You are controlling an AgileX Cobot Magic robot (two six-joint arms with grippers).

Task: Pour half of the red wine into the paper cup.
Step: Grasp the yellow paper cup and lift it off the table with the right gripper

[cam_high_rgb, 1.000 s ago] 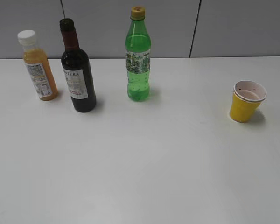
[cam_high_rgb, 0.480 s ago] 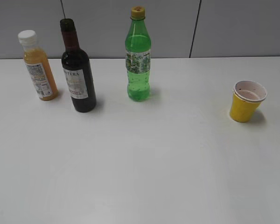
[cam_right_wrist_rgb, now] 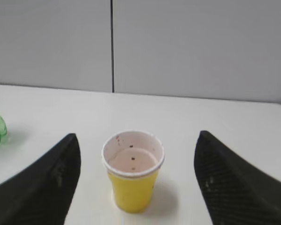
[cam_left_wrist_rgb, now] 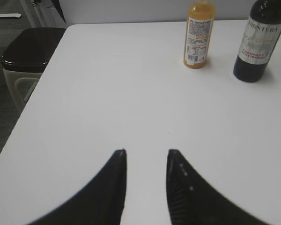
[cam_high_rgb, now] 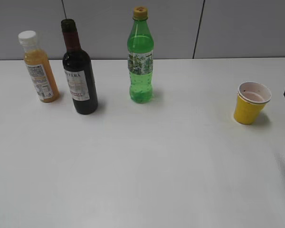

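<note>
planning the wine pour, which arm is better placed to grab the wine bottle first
Left. The wine bottle stands upright ahead of the left gripper, whose open jaws hold nothing. The right gripper faces the paper cup, on the far side of the table from the bottle.

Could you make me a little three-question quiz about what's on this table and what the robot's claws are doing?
1. True or false: the dark glass wine bottle is tipped over.
2. Which stands nearest the yellow paper cup: A the orange juice bottle, B the green plastic soda bottle?
3. Fill in: the right gripper is open, with the cup ____ its fingers.

Key: 1 false; 2 B; 3 ahead of.
</note>
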